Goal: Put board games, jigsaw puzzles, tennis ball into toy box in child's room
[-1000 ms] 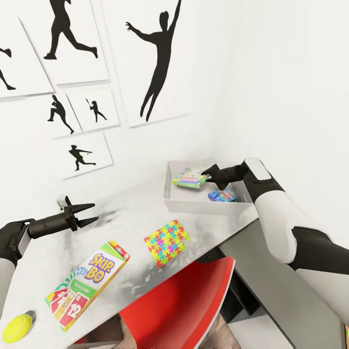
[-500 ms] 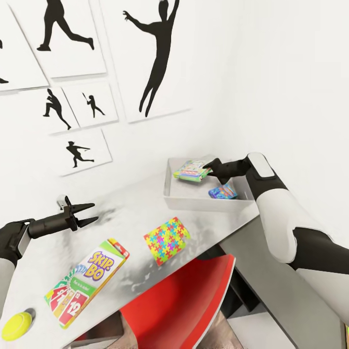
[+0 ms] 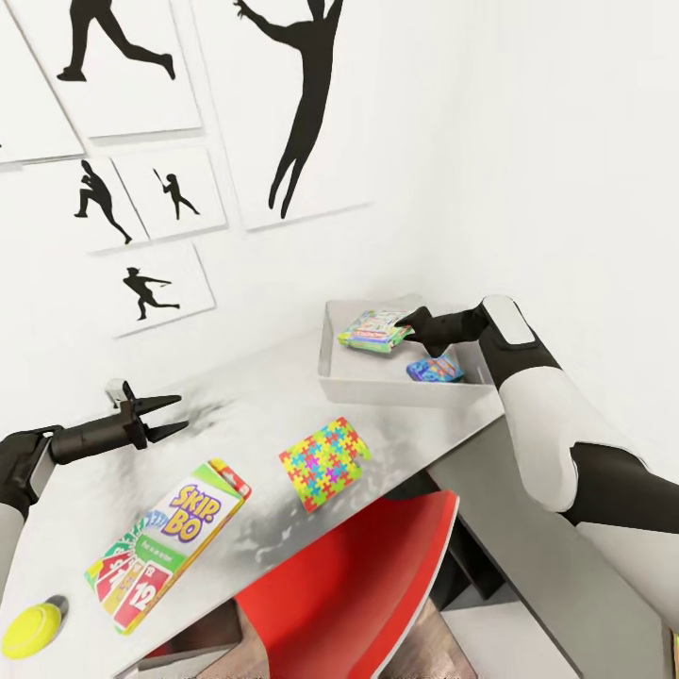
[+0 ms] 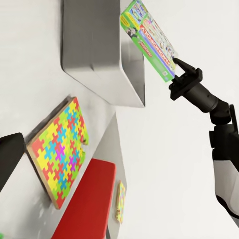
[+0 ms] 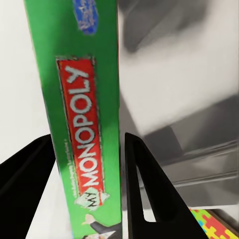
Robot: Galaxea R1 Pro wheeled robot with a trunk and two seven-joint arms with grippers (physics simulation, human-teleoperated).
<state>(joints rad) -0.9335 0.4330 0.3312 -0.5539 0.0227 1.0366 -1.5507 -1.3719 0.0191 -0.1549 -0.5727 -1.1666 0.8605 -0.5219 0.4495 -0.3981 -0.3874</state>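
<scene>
My right gripper [image 3: 407,326] is shut on the green-edged board game [image 3: 373,330] and holds it tilted above the far part of the toy box [image 3: 377,389]. In the right wrist view the game's green "Monopoly" edge [image 5: 84,124] sits between my right gripper's [image 5: 89,140] black fingers [image 5: 144,189]. A blue-purple board game [image 3: 434,369] lies inside the box. On the table [image 3: 255,405] lie a jigsaw puzzle [image 3: 324,464], the Skip-Bo board game [image 3: 170,542] and the tennis ball [image 3: 30,630]. My left gripper [image 3: 168,417] hovers open over the table's left part, holding nothing.
A red chair [image 3: 358,585] is tucked under the table's front edge. White walls with black silhouette pictures [image 3: 302,104] close off the back and right. The left wrist view has the puzzle [image 4: 57,152], the toy box [image 4: 99,55] and a thin colourful flat piece [image 4: 120,201] low beside the chair.
The whole head view has shifted a little, so the pictures and table sit higher. My right gripper still holds the game over the toy box, at almost the same spot.
</scene>
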